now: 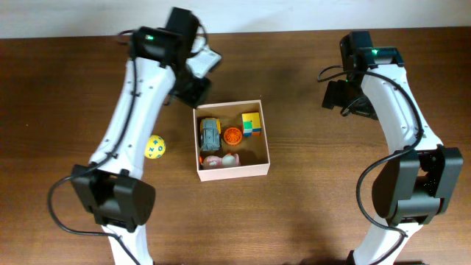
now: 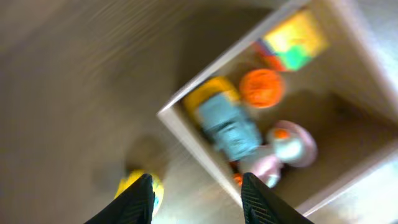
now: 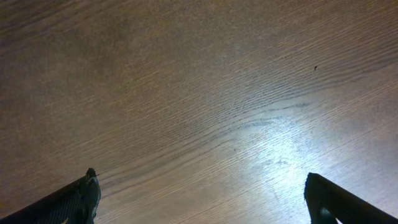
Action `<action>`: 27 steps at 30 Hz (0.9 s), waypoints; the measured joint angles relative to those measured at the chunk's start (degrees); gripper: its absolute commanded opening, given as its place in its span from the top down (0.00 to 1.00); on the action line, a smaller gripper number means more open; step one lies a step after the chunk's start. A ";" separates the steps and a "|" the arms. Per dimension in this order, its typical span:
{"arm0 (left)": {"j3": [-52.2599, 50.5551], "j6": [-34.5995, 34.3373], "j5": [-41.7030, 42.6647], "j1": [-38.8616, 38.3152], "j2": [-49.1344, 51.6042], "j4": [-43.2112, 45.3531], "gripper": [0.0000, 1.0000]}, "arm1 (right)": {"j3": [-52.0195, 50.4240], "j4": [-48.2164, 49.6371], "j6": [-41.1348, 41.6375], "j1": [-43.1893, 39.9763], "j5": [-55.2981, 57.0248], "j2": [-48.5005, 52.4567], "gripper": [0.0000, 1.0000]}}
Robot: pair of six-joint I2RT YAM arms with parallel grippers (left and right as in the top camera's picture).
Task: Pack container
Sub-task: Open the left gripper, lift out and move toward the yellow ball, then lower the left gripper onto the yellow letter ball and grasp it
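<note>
The container [image 1: 257, 169] is a square white box with a tan inside, at the table's middle. In it lie a grey-blue and yellow toy truck [image 1: 210, 134], an orange toy fruit half, a yellow, green and blue block [image 1: 252, 124] and a pink and white toy [image 1: 221, 159]. A yellow ball [image 1: 154, 147] with blue marks lies on the table left of the box. My left gripper [image 1: 195, 90] hovers open and empty over the box's far left corner [image 2: 171, 112]; its blurred view shows the truck [image 2: 227, 124] and yellow ball [image 2: 138, 185]. My right gripper [image 1: 335, 96] is open and empty over bare wood.
The table [image 3: 199, 93] is dark brown wood. A pale wall strip [image 1: 294, 13] runs along the table's far edge. Both arm bases stand at the near edge.
</note>
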 measured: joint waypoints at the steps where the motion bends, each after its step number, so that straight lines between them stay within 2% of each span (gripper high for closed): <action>1: 0.00 -1.90 -0.79 1.27 0.00 -0.44 0.53 | 0.00 0.00 0.02 0.00 0.00 0.00 0.01; 6: -0.04 -9.16 -2.95 8.15 0.00 -2.71 0.53 | 0.00 0.00 0.04 0.00 0.00 0.02 0.01; 11: -4.24 -12.44 -3.65 13.51 -0.02 -3.15 0.52 | 0.00 0.00 0.13 0.00 0.00 0.00 0.01; 15: -12.11 -13.64 -2.73 14.08 0.00 0.26 0.40 | 0.00 0.00 0.11 0.00 0.02 0.00 0.01; 16: -14.53 -13.94 -2.16 13.88 0.00 1.84 0.36 | 0.00 0.00 0.13 0.00 0.00 0.00 0.01; 17: -16.48 -13.90 -1.70 13.79 0.00 2.82 0.27 | 0.00 0.00 0.17 0.00 0.00 0.00 0.01; 19: -20.68 -14.36 -0.85 13.42 0.00 4.66 0.18 | 0.00 0.02 0.11 0.00 0.00 0.02 0.01; 27: -29.83 -14.47 0.04 13.31 0.00 9.81 0.18 | 0.00 0.00 0.13 0.00 0.02 0.00 0.01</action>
